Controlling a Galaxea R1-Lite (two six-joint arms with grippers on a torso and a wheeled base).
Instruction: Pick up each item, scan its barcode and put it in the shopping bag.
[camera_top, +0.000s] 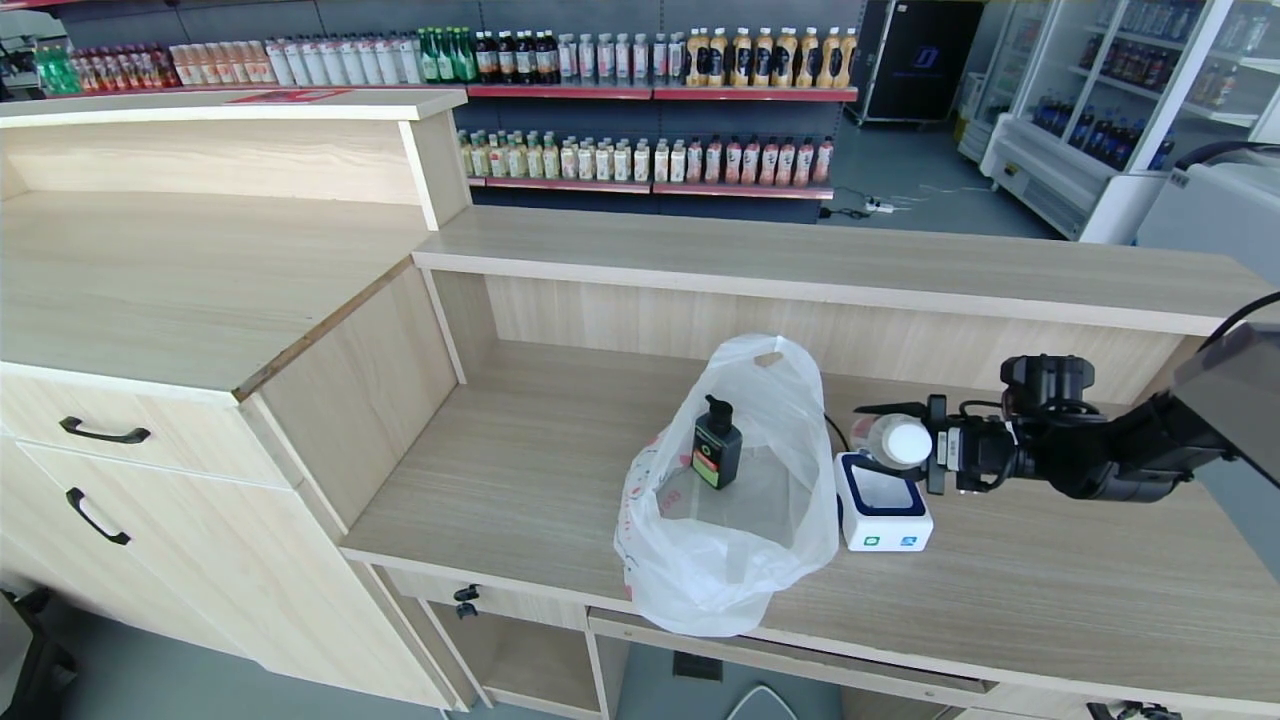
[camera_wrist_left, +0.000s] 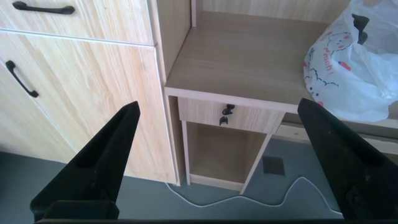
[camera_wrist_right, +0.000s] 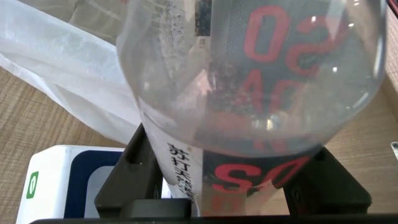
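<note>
Two pincers, one task bottle in hand, one already bagged, one bag and one scanner.

The left pincer (camera_wrist_left: 217, 103) is held high before the front of the desk (camera_top: 520, 470), its two fingers spread wide with nothing between them. Ahead of it and lower down is one drawer (camera_wrist_left: 231, 115) with a key in its lock. Towards the robot's left of it stands a cupboard (camera_top: 150, 480) with two black handles. The desk top lies below this pincer.

The one bag (camera_top: 730, 540), of white plastic, stands open on the desk, down and to the robot's right of the left pincer and to the left of the right pincer. Inside it stands one black pump bottle (camera_top: 717, 447), upright.

The one scanner (camera_top: 882, 503), a white box with a dark top window, sits on the desk just beside the bag, right under the tip of the right pincer (camera_top: 893, 432). I cannot tell whether the bag touches it.

The right pincer is clamped on one clear bottle (camera_top: 903, 443) with a white cap and red print on its label. The bottle is held roughly upright in the grip, cap towards the head camera, just above the scanner's far edge. The right arm comes in from the robot's right, stretched almost level above the desk, its wrist pointing towards the bag.

Behind the desk, well beyond both pincers, two red shelves (camera_top: 650, 92) carry rows of drinks.
</note>
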